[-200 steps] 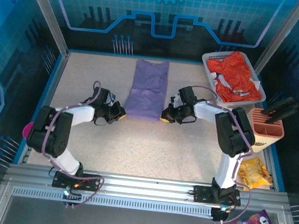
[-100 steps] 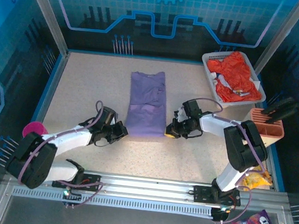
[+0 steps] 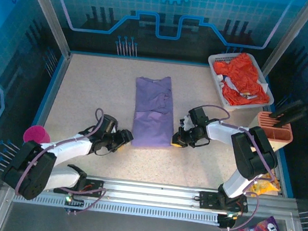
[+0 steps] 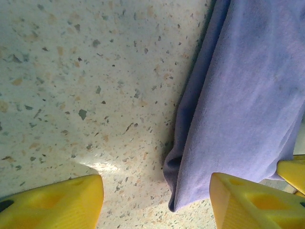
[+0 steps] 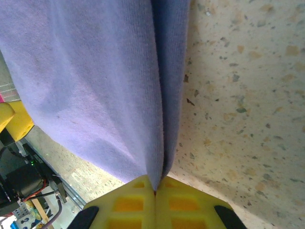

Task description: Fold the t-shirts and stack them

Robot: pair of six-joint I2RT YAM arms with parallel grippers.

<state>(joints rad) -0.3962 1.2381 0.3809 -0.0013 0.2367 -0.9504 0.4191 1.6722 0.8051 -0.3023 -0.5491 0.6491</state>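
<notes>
Shirts sat apart: purple shirt (image 3: 153, 112) lay mid-table with right claw (image 3: 177, 142) pinched shut on its near corner and left claw (image 3: 125, 139) spread open, gripping nothing, at the other corner, orange shirt (image 3: 243, 78) heaped in basket (image 3: 218, 59).

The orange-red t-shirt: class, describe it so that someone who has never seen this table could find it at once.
Start at the speckled table and look to its far right corner, where a white slatted basket sits. The orange-red t-shirt lies crumpled inside it, unlike the lavender t-shirt, folded flat mid-table.
</notes>
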